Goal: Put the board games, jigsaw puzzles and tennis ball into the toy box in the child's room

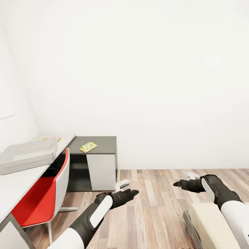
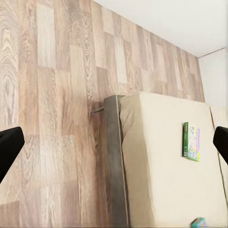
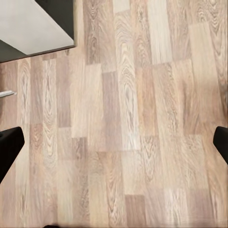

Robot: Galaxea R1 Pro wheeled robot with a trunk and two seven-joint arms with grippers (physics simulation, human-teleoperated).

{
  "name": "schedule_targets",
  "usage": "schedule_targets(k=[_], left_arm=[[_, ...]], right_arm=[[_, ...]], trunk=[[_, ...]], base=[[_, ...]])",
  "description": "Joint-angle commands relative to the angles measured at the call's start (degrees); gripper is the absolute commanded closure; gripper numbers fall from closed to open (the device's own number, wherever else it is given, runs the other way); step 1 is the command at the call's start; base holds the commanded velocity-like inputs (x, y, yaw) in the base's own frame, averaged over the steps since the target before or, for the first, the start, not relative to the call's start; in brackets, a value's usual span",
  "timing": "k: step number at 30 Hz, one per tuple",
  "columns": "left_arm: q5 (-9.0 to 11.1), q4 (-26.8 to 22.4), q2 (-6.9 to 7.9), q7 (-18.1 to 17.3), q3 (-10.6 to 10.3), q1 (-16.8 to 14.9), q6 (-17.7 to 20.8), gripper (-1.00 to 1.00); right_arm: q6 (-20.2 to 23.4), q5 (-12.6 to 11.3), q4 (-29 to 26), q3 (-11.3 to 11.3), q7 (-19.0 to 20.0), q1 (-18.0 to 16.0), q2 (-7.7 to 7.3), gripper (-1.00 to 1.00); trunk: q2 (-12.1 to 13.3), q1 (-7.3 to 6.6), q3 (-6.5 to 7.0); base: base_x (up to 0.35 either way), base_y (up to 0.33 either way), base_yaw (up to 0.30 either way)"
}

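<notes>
A: Setting first. White-walled room, wood-plank floor (image 1: pixel 155 207). Light grey table (image 1: pixel 20 183) runs along the left wall and turns the far corner into a darker top over dark side panels and a white front panel.

B: Contents of the table, left to right?

A: Grey toy box (image 1: pixel 27 155) sits on the light top near its front edge, long and shallow, stepped rim. Just behind its far end, a sliver of something multicoloured (image 1: pixel 48 138) on the top; too little visible to name. Further right, one jigsaw puzzle (image 1: pixel 88 147) lies flat on the dark corner section, well apart from the toy box. A red and white chair (image 1: pixel 45 197) is tucked under the table's front edge.

B: Arms?

A: Both reach forward over bare floor, neither touching anything. Left gripper (image 1: pixel 128 189): in its wrist view the two dark fingertips (image 2: pixel 9 147) sit at opposite sides of the picture, so spread wide, nothing between them. Right gripper (image 1: pixel 182 181): same reading from its wrist view, fingertips (image 3: pixel 9 147) far apart over planks, nothing held.

B: The bed?

A: Beige corner of the bed (image 1: pixel 211 224) at lower right in the head view, under the right forearm. The left wrist view shows more of the mattress with its grey frame along the edge. One board game (image 2: pixel 192 141), green-edged, lies flat on the mattress, away from that edge. A second small coloured corner (image 2: pixel 198 222) is cut off by the picture's border; cannot tell what it is.
</notes>
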Motion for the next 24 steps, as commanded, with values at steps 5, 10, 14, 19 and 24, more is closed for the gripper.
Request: schedule_targets(k=[5,10,14,19,24], left_arm=[[0.7,-0.1,0.02,0.5,-0.1,0.0,0.1,-1.00],[0.7,-0.1,0.03,0.4,-0.1,0.0,0.2,-1.00],[0.7,-0.1,0.03,0.4,-0.1,0.0,0.2,-1.00],[0.7,-0.1,0.03,0.4,0.0,0.0,0.3,-1.00],[0.8,-0.1,0.03,0.4,0.1,0.0,0.3,-1.00]], right_arm=[[0.4,-0.3,0.1,-0.2,-0.2,-0.1,-0.23,-1.00],[0.5,-0.3,0.3,-0.2,-0.3,-0.1,-0.42,-1.00],[0.5,-0.3,0.3,-0.2,-0.3,-0.2,-0.49,-1.00],[0.7,-0.3,0.4,-0.3,-0.3,-0.2,-0.58,-1.00],[0.8,-0.3,0.4,-0.8,-0.4,-0.2,-0.61,-1.00]], trunk=[[-1.2,0.68,-0.57],[-3.3,1.78,-1.46],[-4.9,2.66,-2.18],[-6.9,3.76,-3.08],[-8.9,4.86,-3.98]], base=[[0.000,0.000,-0.291],[0.000,0.000,-0.291],[0.000,0.000,-0.291],[0.000,0.000,-0.291],[0.000,0.000,-0.291]])
